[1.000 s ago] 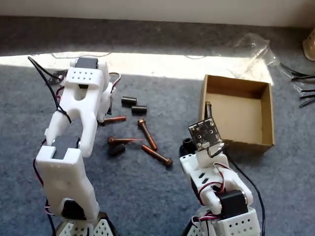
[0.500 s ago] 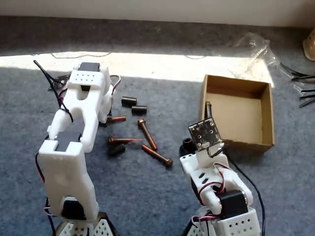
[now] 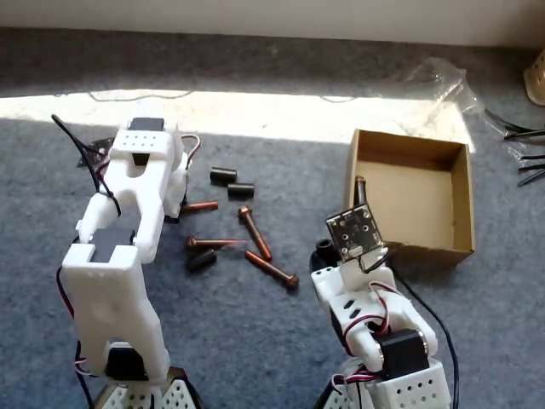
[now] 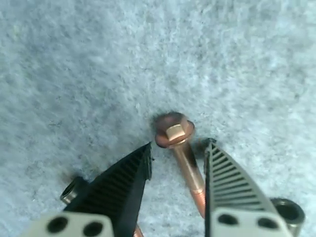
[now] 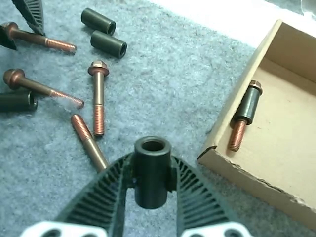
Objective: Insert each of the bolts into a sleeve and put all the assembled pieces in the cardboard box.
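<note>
The left gripper [image 4: 179, 146] stands low over the grey carpet-like tabletop [image 3: 255, 341], toward its left side. Its two black ribbed fingers are apart, and the shank of a copper-coloured bolt with a hexagonal flange head [image 4: 175, 132] lies between them on the carpet. The right gripper [image 5: 152, 160] is a little right of the middle, well back from the front edge, clamped on a short black cylindrical sleeve [image 5: 150, 183] with the open bore turned up. It holds the sleeve just in front of the near left corner of the open brown cardboard box [image 3: 409, 146]. Between the two arms lie three more copper bolts [image 3: 255, 232], spread loosely like a fan. Two dark sleeves [image 3: 223, 176] lie side by side on the far side of them, and a third dark sleeve [image 3: 201, 259] lies close to one bolt head. A strip of carpet separates this group from the left wall of the box. The box sits toward the right side, and inside it, along the left wall, lies one bolt already pushed into a sleeve [image 5: 245, 114]; the remaining box floor is bare cardboard. A bright band of sunlight [image 3: 281, 115] crosses the far part of the carpet. A crumpled clear plastic bag [image 3: 436, 78] lies near the far right corner, and some black cables [image 3: 521, 158] lie at the right edge.
</note>
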`<state>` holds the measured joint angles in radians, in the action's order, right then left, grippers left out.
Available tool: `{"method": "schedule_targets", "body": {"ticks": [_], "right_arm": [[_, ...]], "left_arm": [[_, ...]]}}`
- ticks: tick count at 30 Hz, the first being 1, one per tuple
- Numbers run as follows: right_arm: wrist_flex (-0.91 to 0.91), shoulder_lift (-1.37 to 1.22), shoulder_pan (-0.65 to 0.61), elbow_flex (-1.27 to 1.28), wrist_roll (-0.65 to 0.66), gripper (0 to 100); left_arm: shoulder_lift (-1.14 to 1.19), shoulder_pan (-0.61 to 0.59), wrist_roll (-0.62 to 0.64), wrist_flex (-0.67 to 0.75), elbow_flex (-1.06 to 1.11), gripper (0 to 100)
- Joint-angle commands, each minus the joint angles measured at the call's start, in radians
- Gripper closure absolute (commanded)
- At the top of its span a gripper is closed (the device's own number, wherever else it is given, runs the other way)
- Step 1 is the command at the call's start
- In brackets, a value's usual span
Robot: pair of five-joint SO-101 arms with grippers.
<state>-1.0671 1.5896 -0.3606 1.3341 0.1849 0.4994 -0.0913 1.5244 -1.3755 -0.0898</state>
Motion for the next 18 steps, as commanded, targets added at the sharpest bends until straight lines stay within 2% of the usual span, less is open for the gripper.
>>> {"method": "schedule_targets", "body": {"ticks": [1, 11, 18], "right_arm": [[0.031, 0.008, 0.013, -0.008, 0.012, 99.5], [0.031, 0.008, 0.013, -0.008, 0.012, 99.5], [0.031, 0.008, 0.013, -0.008, 0.012, 99.5]], "left_arm": [[-0.007, -0.007, 0.009, 0.054, 0.018, 83], [-0.007, -0.008, 0.009, 0.071, 0.031, 83], [-0.007, -0.064, 0.009, 0.071, 0.031, 100]]}}
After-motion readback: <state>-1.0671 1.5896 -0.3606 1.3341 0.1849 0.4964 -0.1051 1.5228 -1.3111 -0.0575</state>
